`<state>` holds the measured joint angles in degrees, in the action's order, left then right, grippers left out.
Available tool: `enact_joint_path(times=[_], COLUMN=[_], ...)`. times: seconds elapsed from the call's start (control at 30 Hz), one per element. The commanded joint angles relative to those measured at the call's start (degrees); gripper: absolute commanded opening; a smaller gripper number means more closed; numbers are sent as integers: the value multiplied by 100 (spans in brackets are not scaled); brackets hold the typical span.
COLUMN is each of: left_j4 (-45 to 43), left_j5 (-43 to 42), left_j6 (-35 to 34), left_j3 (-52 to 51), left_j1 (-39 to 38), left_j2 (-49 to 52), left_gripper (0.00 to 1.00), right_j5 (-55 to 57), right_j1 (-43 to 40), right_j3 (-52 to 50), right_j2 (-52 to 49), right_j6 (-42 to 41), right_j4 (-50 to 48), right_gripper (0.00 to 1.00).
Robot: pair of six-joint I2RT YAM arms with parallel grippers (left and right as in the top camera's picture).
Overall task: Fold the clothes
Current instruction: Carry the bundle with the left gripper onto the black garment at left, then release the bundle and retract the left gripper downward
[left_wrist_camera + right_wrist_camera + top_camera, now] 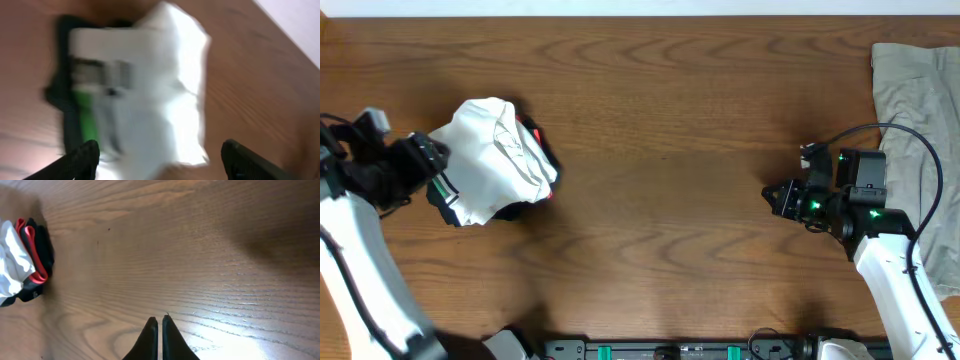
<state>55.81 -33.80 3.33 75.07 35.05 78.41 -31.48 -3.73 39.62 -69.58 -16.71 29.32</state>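
A bundled white T-shirt (pixel 498 152) with dark-green marks lies on black shorts (pixel 542 148) with a red waistband at the table's left. My left gripper (pixel 438 160) is open at the bundle's left edge; in the blurred left wrist view its fingers (pixel 160 159) straddle the near end of the white shirt (pixel 155 90). My right gripper (pixel 770 197) is shut and empty over bare wood at the right; its closed tips (pixel 159 322) point toward the distant bundle (pixel 20 260). A khaki-grey garment (pixel 920 120) lies at the far right.
The wooden table (pixel 670 120) stretches between the two arms. The right arm's cable (pixel 905 135) loops over the khaki garment. A black rail (pixel 670 350) runs along the front edge.
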Motion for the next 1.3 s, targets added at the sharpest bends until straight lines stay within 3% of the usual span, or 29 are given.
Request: enact_joint_path(times=[0.0, 0.17, 0.23, 0.4, 0.57, 0.67, 0.7, 0.73, 1.27], left_j4=[361, 850, 863, 890, 1134, 1300, 1362, 1429, 1749], left_j5=[-758, -662, -94, 1711, 3005, 3005, 3005, 3005, 2999], left_j6=[793, 1784, 1873, 1495, 695, 684, 684, 686, 684], left_j3=[61, 61, 61, 61, 59, 57, 57, 55, 55], left_j1=[-533, -2065, -2817, -4107, -4461, -4461, -4461, -4461, -4461], left_j2=[-503, -1222, -1609, -2603, -3410, -3670, -3711, -3740, -3735], left_gripper=[80, 80, 80, 81, 100, 98, 98, 98, 98], right_j5=[-236, -651, -651, -647, -651, -649, -649, -649, -656], right_j1=[-37, -33, -33, -33, -31, -31, -31, -33, -33], right_j3=[103, 413, 625, 1115, 1303, 1303, 1303, 1303, 1300], right_j2=[-4, 184, 420, 1106, 1749, 2076, 2138, 2205, 2393], right_j6=[313, 876, 1010, 1362, 1469, 1467, 1467, 1467, 1213], right_j4=[0, 13, 2, -17, -15, 72, 74, 76, 262], right_gripper=[6, 8, 9, 15, 24, 43, 59, 99, 99])
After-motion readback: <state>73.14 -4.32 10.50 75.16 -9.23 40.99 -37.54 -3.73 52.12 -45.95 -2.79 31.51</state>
